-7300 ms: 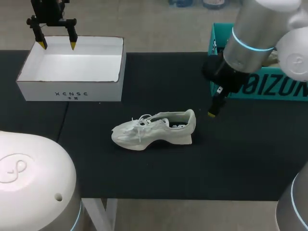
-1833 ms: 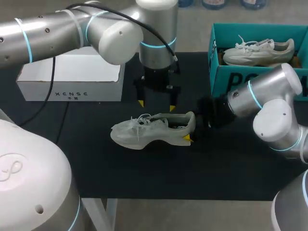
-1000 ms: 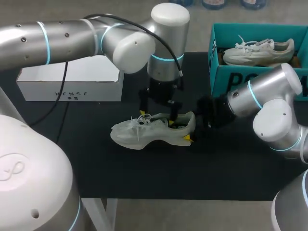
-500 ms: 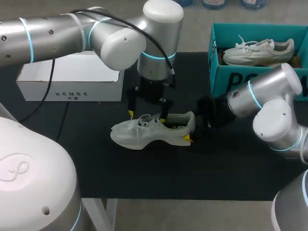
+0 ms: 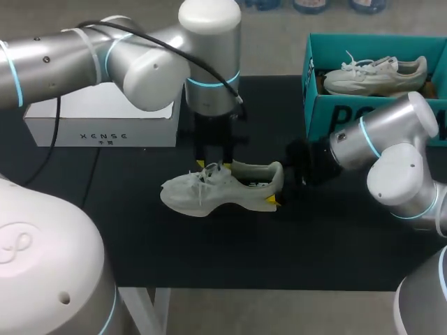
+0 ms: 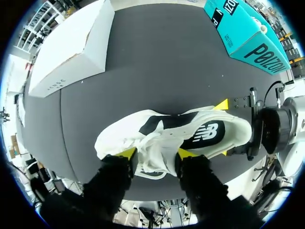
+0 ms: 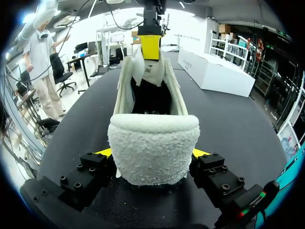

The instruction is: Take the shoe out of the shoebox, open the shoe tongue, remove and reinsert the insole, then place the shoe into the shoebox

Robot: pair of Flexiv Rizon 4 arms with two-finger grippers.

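The step in hand is opening the tongue. The white sneaker (image 5: 220, 188) is out of the teal shoebox (image 5: 84, 132) and lies on its sole on the black bench (image 5: 209, 251), toe toward my left, well apart from the box.

The right tool (image 7: 152, 155) clamps the heel, one finger on each side, and pins the shoe to the bench. The left tool (image 6: 156, 155) comes straight down on the lace area. Its yellow fingertips (image 6: 126, 153) sit on either side of the tongue (image 6: 155, 143) and appear to pinch it, though the laces bunched there make the contact hard to confirm. Behind the tongue, the dark insole (image 6: 205, 136) shows in the shoe's opening.

The next move is probably a short pull up and toward the toe to fold the tongue back and widen the opening, with the heel grip held firm so the shoe does not lift or slide. The laces may resist.

Half a second ago the left tool's fingers were spread wide just above the laces. They are now drawn in and lower, and the arm has swung slightly toward the toe. Seven seconds ago that tool hung over the white box and the right tool hovered clear of the heel. The sneaker itself has hardly shifted.
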